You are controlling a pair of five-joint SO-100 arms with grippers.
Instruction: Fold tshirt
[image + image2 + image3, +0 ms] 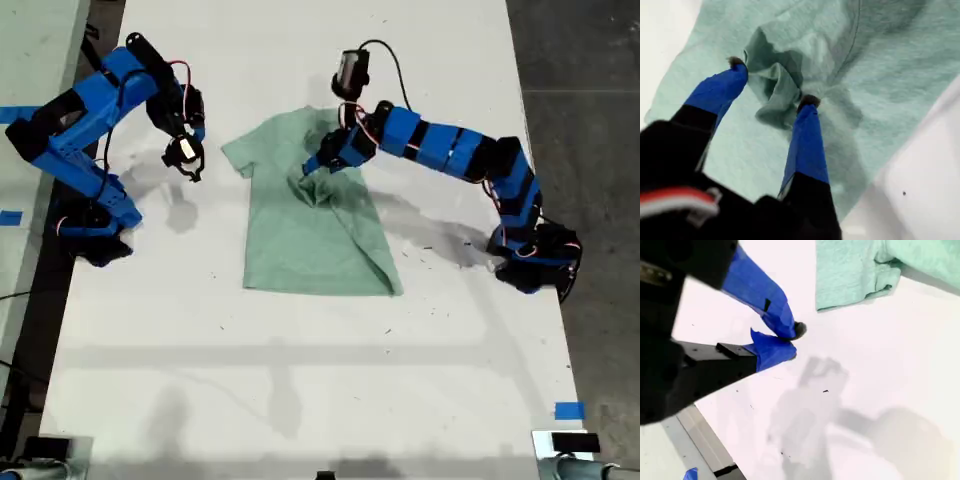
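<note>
While the tshirt [310, 220] lies mostly flat at mid desk [300, 380], my first pincer [772, 85] straddles a bunched sleeve fold, jaws part open, not clamped. My second pincer [790, 340] hangs narrow and empty beside the other sleeve. Next, I judge: leave the fold and draw back to the tshirt's outer edge by the shoulder.

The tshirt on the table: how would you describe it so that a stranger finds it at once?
Look at the white table in the exterior view, between the two blue arms. The tshirt lies near its middle, pale mint green and short-sleeved. It is the only cloth there, bunched where my first pincer stands open around a fold.
</note>
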